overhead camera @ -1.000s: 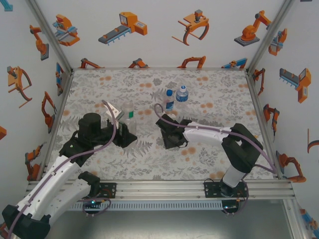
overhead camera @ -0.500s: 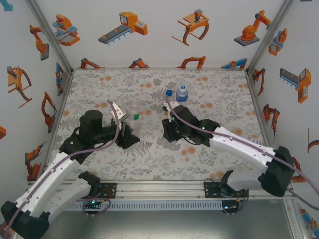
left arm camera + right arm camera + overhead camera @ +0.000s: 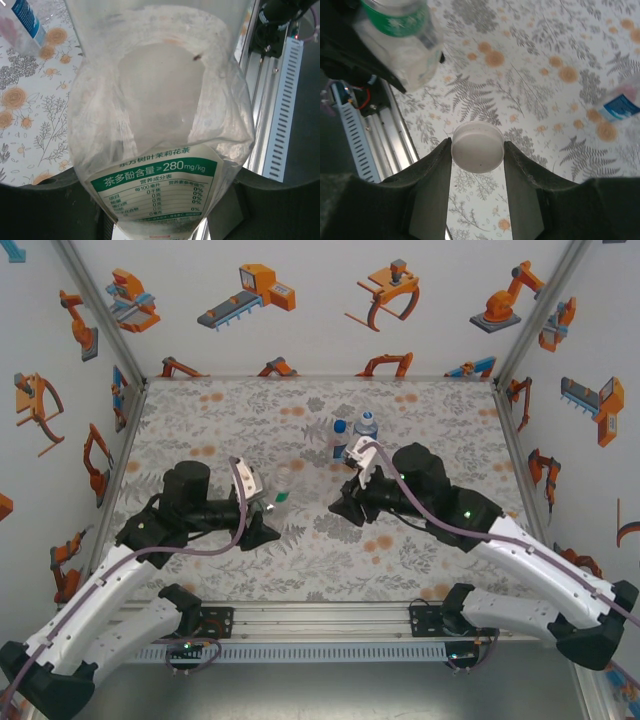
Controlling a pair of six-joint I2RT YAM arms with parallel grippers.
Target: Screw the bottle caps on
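White cap (image 3: 476,149) is pinched flat-side-on in my right gripper (image 3: 477,144). The jaws are drawn in close on its rim, one finger on each side, and it hangs clear above the table (image 3: 200,410).

My left gripper (image 3: 160,200) is clamped around the slim bottle (image 3: 160,100) at the green-and-white label. Both fingers press into the soft plastic and the bottle is lifted off the surface.

Here's what matters. From the top view the bottle sits to the left of my right gripper, near it but apart, with a gap of bare table between them. Its long axis isn't upright: it leans out of my left jaws, up and toward the far side. My right wrist camera has the bottle up in the left corner, well off the line of the cap. I can't make out the mouth from here, so I can't say which way the thread faces.

My judgement is that the cap has to travel left and tip to match that lean before any turning starts. Right arm carries it, left arm just holds steady.

The two blue-label bottles (image 3: 366,428) stand together at the far side, beyond my right wrist.
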